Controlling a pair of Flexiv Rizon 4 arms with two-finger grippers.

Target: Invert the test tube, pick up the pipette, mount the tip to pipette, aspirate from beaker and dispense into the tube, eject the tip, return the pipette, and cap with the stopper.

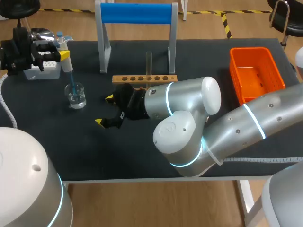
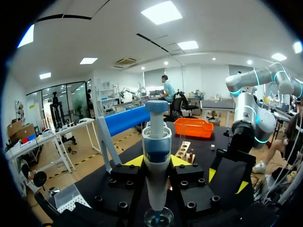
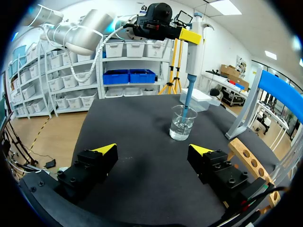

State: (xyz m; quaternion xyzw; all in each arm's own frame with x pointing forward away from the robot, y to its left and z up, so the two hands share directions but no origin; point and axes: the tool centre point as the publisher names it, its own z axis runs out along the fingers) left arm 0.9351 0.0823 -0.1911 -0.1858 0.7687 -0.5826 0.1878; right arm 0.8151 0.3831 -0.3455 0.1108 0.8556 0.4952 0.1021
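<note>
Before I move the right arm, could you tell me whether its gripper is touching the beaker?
Apart. The right wrist view shows bare table between the open right gripper and the beaker, which stands well ahead of it.

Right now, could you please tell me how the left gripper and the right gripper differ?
The left gripper is shut on the pipette; the right gripper has open, empty jaws. The left gripper hangs above the beaker; the right gripper sits low by the wooden rack. Both have yellow tips.
</note>
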